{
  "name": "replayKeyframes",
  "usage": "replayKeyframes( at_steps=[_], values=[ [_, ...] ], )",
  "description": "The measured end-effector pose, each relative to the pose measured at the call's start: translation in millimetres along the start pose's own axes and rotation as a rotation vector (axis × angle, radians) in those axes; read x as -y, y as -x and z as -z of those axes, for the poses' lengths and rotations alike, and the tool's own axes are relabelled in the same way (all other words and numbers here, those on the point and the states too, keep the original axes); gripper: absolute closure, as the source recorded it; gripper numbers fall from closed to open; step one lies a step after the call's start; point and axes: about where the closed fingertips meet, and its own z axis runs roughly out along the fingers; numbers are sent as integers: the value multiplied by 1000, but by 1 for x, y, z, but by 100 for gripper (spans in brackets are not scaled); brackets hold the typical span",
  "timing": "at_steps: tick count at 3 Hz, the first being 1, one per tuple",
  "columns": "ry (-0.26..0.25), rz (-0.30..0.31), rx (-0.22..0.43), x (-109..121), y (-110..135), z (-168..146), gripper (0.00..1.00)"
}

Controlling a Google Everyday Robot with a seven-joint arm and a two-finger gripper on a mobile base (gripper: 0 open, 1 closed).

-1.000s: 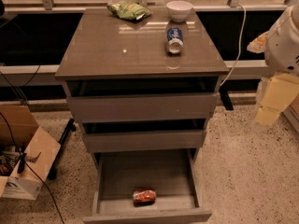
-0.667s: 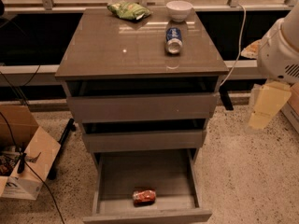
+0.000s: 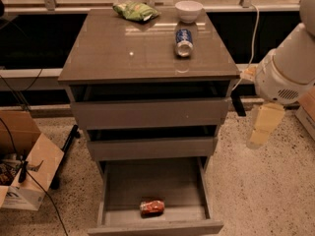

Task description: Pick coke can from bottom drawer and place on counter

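The coke can (image 3: 152, 207) lies on its side near the front of the open bottom drawer (image 3: 123, 186), which is pulled out of the cabinet. The counter (image 3: 123, 48) is the glossy grey-brown top above it. My gripper (image 3: 261, 131) hangs at the right of the cabinet, pointing down at about the height of the middle drawer. It is well above and to the right of the can, and nothing shows in it. The white arm joint (image 3: 285, 73) sits above it.
On the counter lie a blue-and-white soda can (image 3: 183, 41), a white bowl (image 3: 189, 10) and a green chip bag (image 3: 135, 11). The two upper drawers (image 3: 150, 113) are slightly ajar. A cardboard box (image 3: 27, 168) and cables stand on the floor at the left.
My arm and gripper have moved left, closer to the cabinet's right side. The coke can and the drawers have not moved.
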Motion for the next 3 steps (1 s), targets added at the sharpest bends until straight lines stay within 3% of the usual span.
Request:
replayKeyframes(
  at_steps=[1, 2, 3],
  values=[
    [66, -25, 25, 6, -17, -56, 0],
    [78, -33, 28, 3, -15, -59, 0],
    [125, -62, 39, -8, -7, -69, 0]
  ],
)
